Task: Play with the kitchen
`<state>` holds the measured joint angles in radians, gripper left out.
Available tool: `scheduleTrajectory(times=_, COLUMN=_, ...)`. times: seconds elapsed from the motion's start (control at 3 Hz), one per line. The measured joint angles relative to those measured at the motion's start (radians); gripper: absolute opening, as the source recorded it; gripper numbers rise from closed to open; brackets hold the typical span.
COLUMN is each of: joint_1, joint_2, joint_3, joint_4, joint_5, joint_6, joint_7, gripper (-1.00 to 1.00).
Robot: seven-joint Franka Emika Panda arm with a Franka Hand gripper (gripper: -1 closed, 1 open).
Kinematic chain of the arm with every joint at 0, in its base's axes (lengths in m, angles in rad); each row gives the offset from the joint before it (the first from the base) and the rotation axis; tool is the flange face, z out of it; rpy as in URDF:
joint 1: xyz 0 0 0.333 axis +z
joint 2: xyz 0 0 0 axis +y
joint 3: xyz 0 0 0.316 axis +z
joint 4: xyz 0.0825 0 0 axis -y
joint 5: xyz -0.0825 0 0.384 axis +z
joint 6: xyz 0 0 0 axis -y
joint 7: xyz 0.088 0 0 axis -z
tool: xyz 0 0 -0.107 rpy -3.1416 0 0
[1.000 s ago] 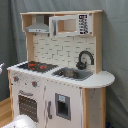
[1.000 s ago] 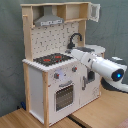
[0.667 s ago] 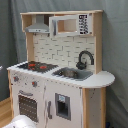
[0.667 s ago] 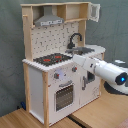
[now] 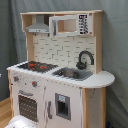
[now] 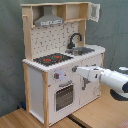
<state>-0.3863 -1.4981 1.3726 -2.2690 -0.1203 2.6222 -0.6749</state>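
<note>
Moving lower in the second exterior view, the arm [image 6: 111,79] brings its gripper [image 6: 76,69], jaw state unclear, near the kitchen [image 6: 60,60] knobs, probably to turn one.

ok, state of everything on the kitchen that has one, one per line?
oven door: closed
microwave cabinet door: swung open in the second exterior view
lower cabinet door: closed
faucet: upright, spout over the sink
hob: nothing on it
arm: tip at the kitchen's front panel, by the knobs
</note>
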Motion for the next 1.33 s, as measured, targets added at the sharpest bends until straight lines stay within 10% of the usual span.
scheduleTrajectory(times=0.67, joint_1=0.101, joint_2=0.006, joint_3=0.012, joint_4=-0.142, joint_5=0.0, joint_6=0.036, joint_7=-0.133, gripper=1.0)
scheduleTrajectory(times=1.33, joint_1=0.07, joint_2=0.058, joint_3=0.021, joint_4=-0.238, joint_5=0.001, joint_6=0.165, joint_7=-0.229, gripper=1.0)
